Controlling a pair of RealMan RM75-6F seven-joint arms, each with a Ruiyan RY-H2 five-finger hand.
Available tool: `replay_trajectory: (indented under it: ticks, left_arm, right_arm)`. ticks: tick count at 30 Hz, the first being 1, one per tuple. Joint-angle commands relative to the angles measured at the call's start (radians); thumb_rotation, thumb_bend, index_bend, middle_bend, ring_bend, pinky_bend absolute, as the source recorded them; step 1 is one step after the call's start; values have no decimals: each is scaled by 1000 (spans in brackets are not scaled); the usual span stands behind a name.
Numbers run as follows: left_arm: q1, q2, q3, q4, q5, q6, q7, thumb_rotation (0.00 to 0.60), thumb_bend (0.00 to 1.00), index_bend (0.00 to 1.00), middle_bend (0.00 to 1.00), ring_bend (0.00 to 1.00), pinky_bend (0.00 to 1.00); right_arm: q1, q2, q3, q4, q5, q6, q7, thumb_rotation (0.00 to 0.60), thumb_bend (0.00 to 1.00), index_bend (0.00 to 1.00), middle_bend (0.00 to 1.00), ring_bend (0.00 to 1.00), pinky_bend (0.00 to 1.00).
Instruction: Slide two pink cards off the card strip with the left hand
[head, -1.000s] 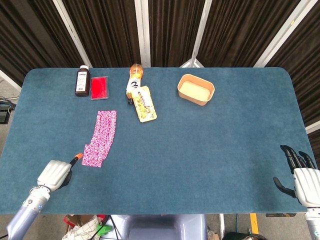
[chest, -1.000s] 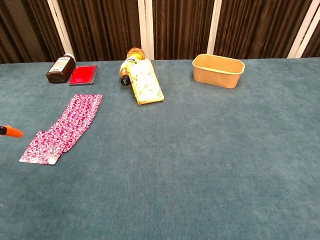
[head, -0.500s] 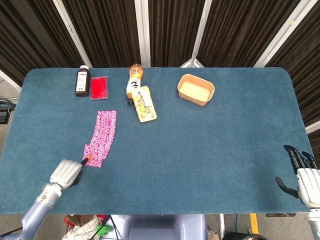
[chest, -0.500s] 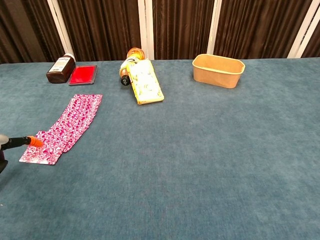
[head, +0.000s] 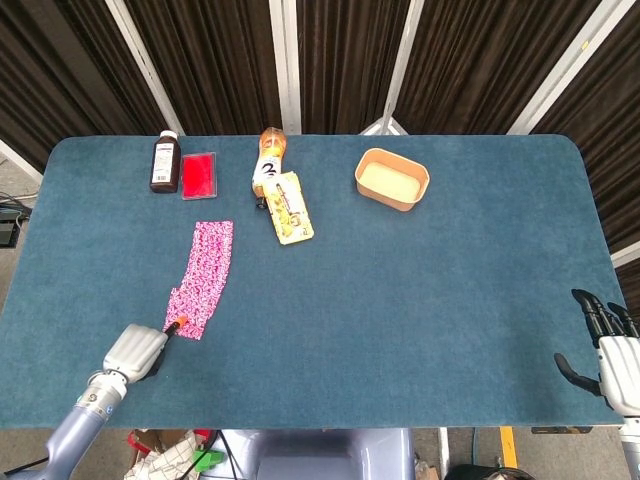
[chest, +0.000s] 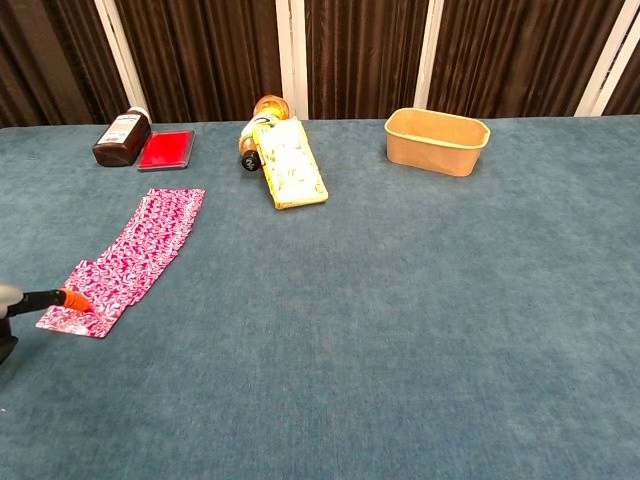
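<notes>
On the blue table (head: 420, 290), seen from the head camera, the pink card strip (head: 203, 272) runs as an overlapping fan from mid-left toward the near edge. The left hand (head: 135, 350) sits at the near-left edge with one orange-tipped finger (head: 172, 325) stretched out to the strip's near end, touching the lowest card; the other fingers look curled in, and nothing is held. At the near-right corner the right hand (head: 610, 345) rests with dark fingers spread apart and nothing in them. Along the far side stand a brown bottle (head: 164, 162), a red flat case (head: 199, 175) just beside it, a black-capped orange bottle (head: 269, 160) lying down, a yellow packet (head: 289, 207) touching it, and a tan tub (head: 392, 178) further right. From the chest camera, the strip (chest: 135, 256) lies diagonally, its near cards at the lower left. The orange fingertip (chest: 72, 298) presses on the nearest card, which sits slightly askew from the rest; only a sliver of the left hand (chest: 8, 305) shows at the frame's edge. The brown bottle (chest: 122, 138), red case (chest: 165, 150), packet (chest: 291, 175) and tub (chest: 437, 140) line the back.
</notes>
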Motion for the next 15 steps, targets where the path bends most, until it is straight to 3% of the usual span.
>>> replay_trajectory:
  ticks: [1, 15]
  left_arm:
    - [0, 7, 10, -12, -13, 7, 11, 600, 960, 115, 829, 767, 644]
    - [-4, 16, 56, -55, -44, 34, 59, 600, 960, 120, 829, 767, 644]
  right_arm:
    - [1, 0, 0, 0, -1, -2, 0, 600, 313, 0, 126, 261, 137]
    - [0, 3, 1, 1, 2, -2, 13, 600, 312, 0, 126, 261, 137]
